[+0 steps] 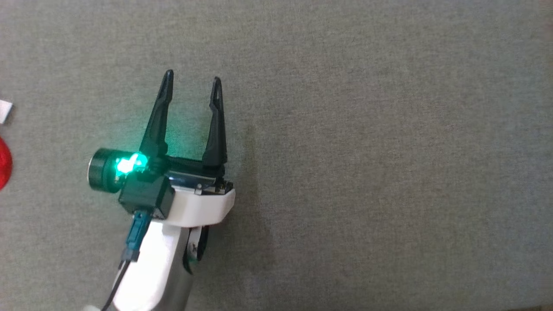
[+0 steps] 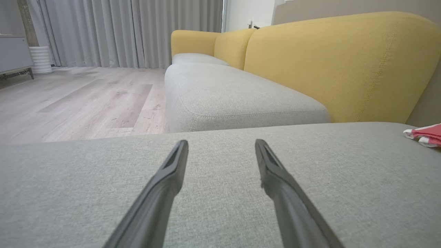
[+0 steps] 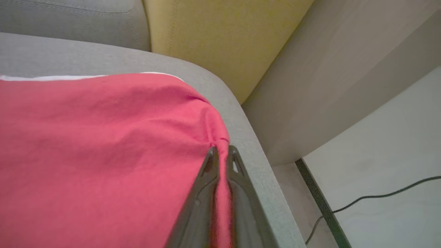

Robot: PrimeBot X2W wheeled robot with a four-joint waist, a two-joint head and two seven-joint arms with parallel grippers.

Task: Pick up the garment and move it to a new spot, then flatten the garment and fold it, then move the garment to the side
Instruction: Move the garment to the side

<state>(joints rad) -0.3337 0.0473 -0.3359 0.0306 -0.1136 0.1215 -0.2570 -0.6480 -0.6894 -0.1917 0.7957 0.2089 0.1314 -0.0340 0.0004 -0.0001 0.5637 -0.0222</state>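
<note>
While the right gripper was pressed together on a small pucker of the red garment, the first step, picking it up, looked to be in hand. The pinch sat at the garment's edge, close to the rounded corner of the grey seat cushion, just below the yellow backrest. The rest of the cloth lay spread on the cushion, not yet lifted.

The left gripper hovered low over the bare middle of the cushion with its fingers spread wide and nothing between them. A red sliver at that cushion's left edge in the head view was probably not the same garment.

Next, I judged, the move called for a lift high enough to clear the cloth off the cushion before carrying it toward the bare stretch, since a single-point hold would let it bunch and drag.

Counted: one garment, two grippers, one dark cable on the floor.
</note>
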